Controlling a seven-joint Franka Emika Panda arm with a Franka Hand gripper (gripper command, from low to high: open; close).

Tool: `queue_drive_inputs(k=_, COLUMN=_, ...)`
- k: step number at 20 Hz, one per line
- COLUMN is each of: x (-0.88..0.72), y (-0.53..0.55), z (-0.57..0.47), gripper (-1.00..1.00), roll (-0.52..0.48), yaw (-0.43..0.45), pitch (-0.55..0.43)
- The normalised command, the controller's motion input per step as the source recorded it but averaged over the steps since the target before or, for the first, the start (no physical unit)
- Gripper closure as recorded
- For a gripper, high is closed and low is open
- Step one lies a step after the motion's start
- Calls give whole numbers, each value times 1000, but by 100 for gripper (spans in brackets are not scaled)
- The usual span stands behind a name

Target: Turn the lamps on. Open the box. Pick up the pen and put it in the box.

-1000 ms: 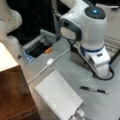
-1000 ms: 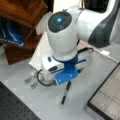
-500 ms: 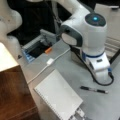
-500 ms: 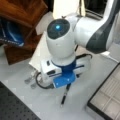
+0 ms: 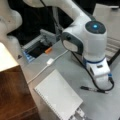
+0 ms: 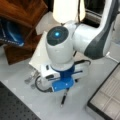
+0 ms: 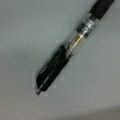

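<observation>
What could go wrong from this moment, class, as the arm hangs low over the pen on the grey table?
1. The pen lies slantwise in the wrist view, so jaws not lined up across it might nudge it rather than clamp it.
2. It is slim and round on the smooth table, so a push could roll it.
3. In a front view the arm's dark cable loops down close to the pen and might brush it.

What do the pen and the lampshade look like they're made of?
The pen looks like plastic: glossy black grip and cap end, with a clear, silvery middle showing its inside. It lies on the grey table under the arm's wrist. The lampshade seems matte cream fabric or paper, glowing evenly, so the lamp looks lit.
</observation>
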Motion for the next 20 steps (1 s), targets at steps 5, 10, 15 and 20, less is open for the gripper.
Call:
queue_drive_inputs(k=5, x=160, y=-23, z=-194, gripper=-100, roll=17, yaw=-99, pitch=-75)
queue_drive_inputs(k=10, x=129, y=-21, z=-192, gripper=-100, roll=23, yaw=-120, pitch=-41)
queue_drive_inputs(k=15, x=102, y=-27, z=-135, gripper=-100, roll=8, yaw=-133, pitch=-39)
queue_drive_inputs(k=20, x=92, y=-35, z=-82, gripper=-100, roll=-30, yaw=-120, pitch=-58)
